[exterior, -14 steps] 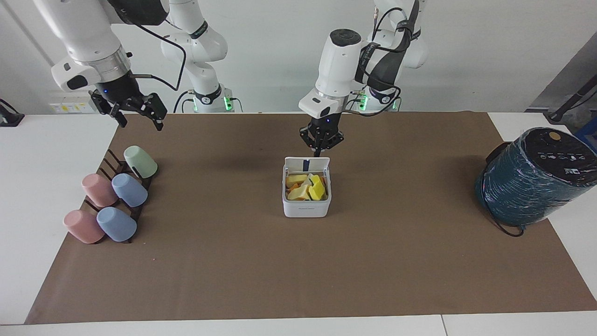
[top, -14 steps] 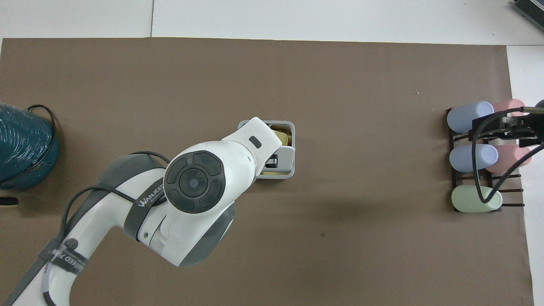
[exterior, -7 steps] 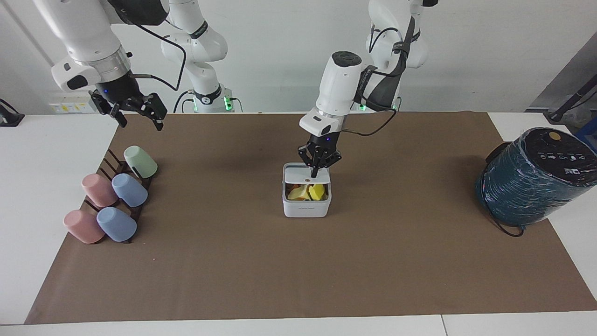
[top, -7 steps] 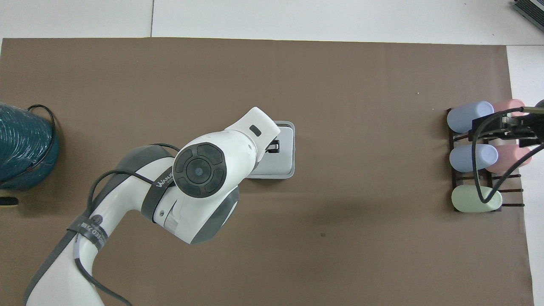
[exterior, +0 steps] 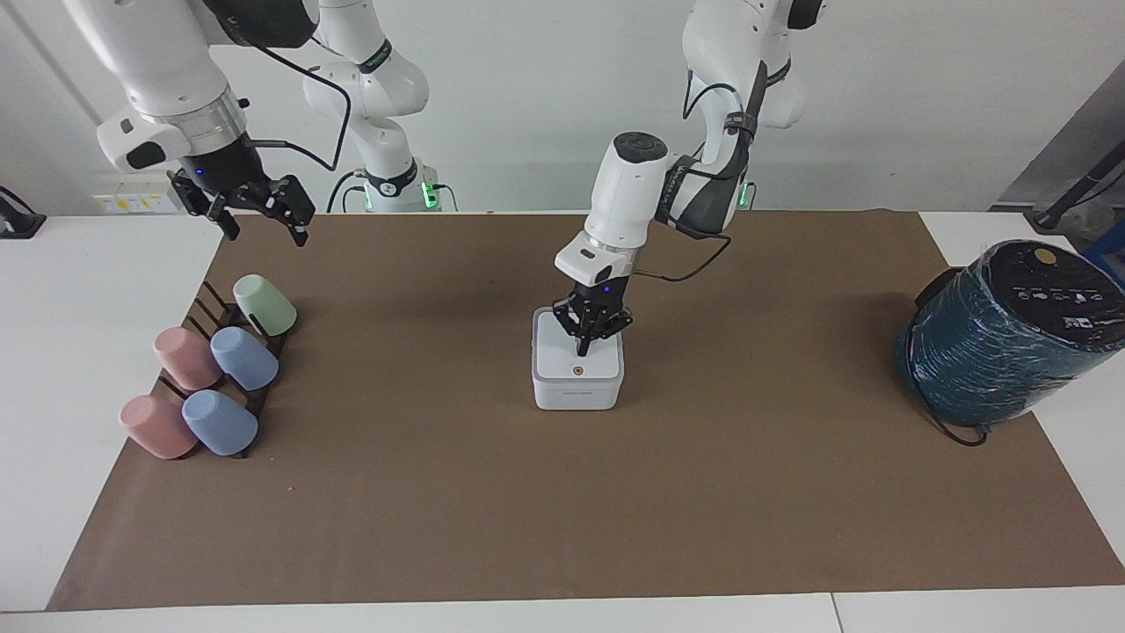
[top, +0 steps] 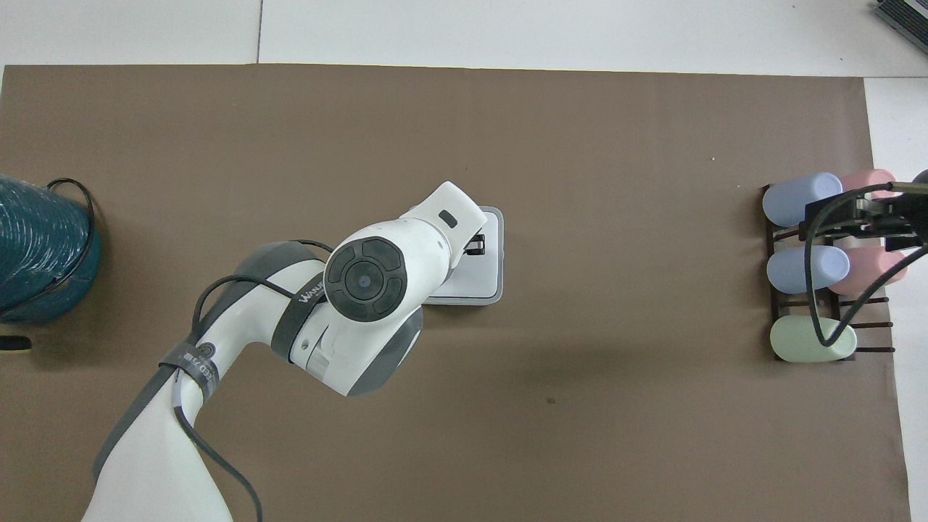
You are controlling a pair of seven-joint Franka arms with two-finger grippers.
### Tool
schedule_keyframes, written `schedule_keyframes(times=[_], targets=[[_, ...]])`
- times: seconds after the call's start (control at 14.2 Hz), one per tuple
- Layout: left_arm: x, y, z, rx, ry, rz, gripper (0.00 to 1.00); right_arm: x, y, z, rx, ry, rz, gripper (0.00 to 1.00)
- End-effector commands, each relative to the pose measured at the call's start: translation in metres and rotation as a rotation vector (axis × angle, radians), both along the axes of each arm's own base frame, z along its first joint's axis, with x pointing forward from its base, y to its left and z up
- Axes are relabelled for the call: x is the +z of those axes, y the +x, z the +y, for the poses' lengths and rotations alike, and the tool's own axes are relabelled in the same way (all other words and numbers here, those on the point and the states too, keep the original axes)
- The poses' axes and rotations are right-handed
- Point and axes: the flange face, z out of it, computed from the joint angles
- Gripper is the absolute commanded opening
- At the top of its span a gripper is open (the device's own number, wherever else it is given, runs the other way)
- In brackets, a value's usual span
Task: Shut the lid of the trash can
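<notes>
The small white trash can (exterior: 577,396) stands mid-table on the brown mat. Its white lid (exterior: 562,359) lies flat down on the can, orange dot facing up, and the contents are hidden. My left gripper (exterior: 583,349) slants down with its fingers together, and its tip rests on the lid, just on the robots' side of the dot. In the overhead view the left arm covers part of the lid (top: 480,279), and the left gripper (top: 475,245) shows over it. My right gripper (exterior: 255,209) is open and empty, and waits in the air above the cup rack.
A dark rack with several pastel cups (exterior: 211,369) lies at the right arm's end of the table. A large teal cylinder with a black top (exterior: 1002,343) and a cable stands at the left arm's end. The brown mat (exterior: 562,510) covers the table.
The lid stood upright and open a second ago. My left gripper pushed it over and down, and it now lies flat on the can. The right arm has not moved.
</notes>
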Motion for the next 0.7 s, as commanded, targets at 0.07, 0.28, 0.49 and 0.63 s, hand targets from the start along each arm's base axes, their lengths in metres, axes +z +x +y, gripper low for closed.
schedule_keyframes(times=[0.07, 0.28, 0.49, 0.63], targets=[[0.0, 0.0, -0.004, 0.045, 0.05, 0.076, 0.04, 0.001, -0.006, 0.0, 0.009, 0.0, 0.002, 1.0], [0.052, -0.009, 0.022, 0.056, 0.08, 0.101, 0.05, 0.001, -0.006, 0.0, 0.009, 0.0, 0.002, 1.0], [0.055, -0.008, 0.032, 0.071, 0.092, 0.116, 0.05, 0.001, -0.006, 0.0, 0.009, 0.0, 0.002, 1.0], [0.066, 0.004, 0.066, 0.064, 0.118, 0.128, 0.18, 0.001, -0.006, 0.0, 0.009, 0.0, 0.002, 1.0]])
